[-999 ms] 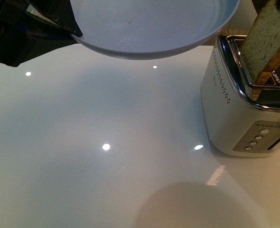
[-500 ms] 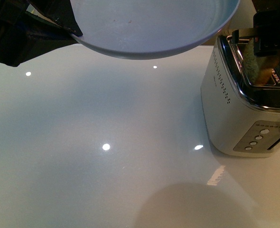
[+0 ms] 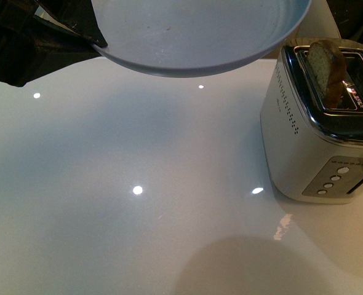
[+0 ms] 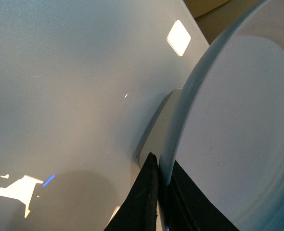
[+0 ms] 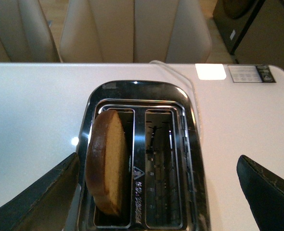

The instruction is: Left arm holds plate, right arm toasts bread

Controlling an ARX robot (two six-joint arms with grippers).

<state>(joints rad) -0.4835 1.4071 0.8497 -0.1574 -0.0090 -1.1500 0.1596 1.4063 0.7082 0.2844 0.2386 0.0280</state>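
Worktop [image 3: 138,215]: white and glossy, with lamp glints.
Plate [image 3: 200,37]: pale blue, lifted above the far edge.
Toaster [image 3: 298,153]: white and chrome, you find it by the right edge.
Left gripper [image 4: 162,192]: yours is clamped on the plate's rim, toward the far-left corner.
Right gripper [image 5: 157,161]: spread wide above the toaster, grasping nothing.
Bread [image 5: 106,161]: upright in the toaster slot nearer the worktop's middle, its crust poking out.

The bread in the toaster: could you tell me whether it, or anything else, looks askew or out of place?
The bread sits in one slot of the toaster with its top above the rim. It seems to lean slightly rather than stand upright, and it is not yet lowered. The plate carries a few dark specks. Nothing else stands out.
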